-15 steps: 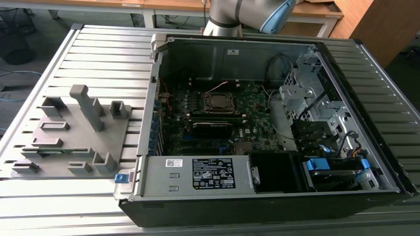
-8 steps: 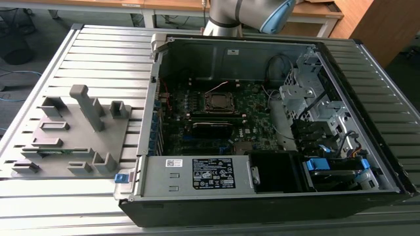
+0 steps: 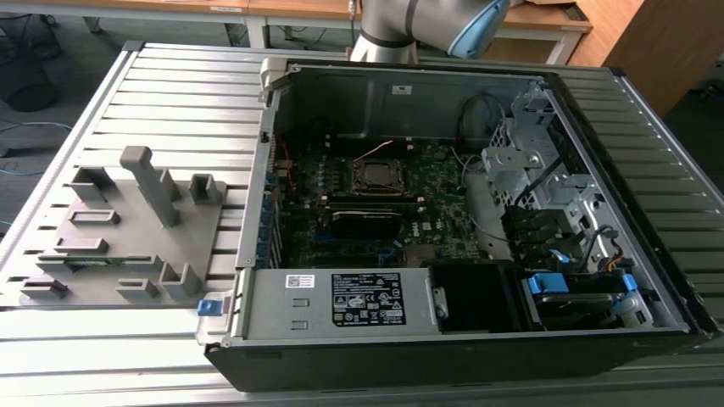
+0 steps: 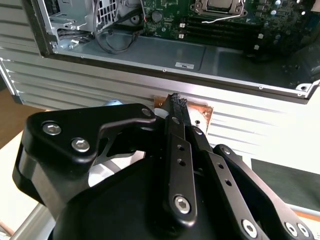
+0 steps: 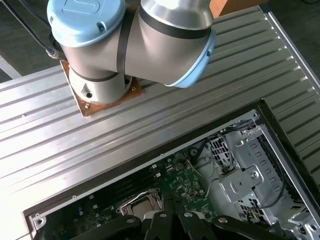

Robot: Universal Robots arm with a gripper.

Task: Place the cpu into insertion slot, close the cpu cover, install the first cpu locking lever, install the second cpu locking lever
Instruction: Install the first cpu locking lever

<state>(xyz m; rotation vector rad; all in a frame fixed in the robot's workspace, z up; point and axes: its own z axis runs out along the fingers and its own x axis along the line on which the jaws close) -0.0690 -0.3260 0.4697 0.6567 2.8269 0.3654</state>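
Ribbed metal bench (image 3: 169,93) carries an open computer case (image 3: 453,97) lying on its side. Green motherboard (image 3: 442,182) is exposed inside. Gripper (image 4: 176,98) hangs clear of the case, its fingers (image 4: 175,130) pressed together with nothing seen between them. Insertion slot (image 3: 377,175) sits mid-board. Whether it holds the cpu cannot be told.

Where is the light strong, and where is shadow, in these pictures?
Exterior view: the computer case interior is shaded, the slatted table bright. Second wrist view: the black tool stands dark against the pale table. First wrist view: soft glare on the arm's silver joint.
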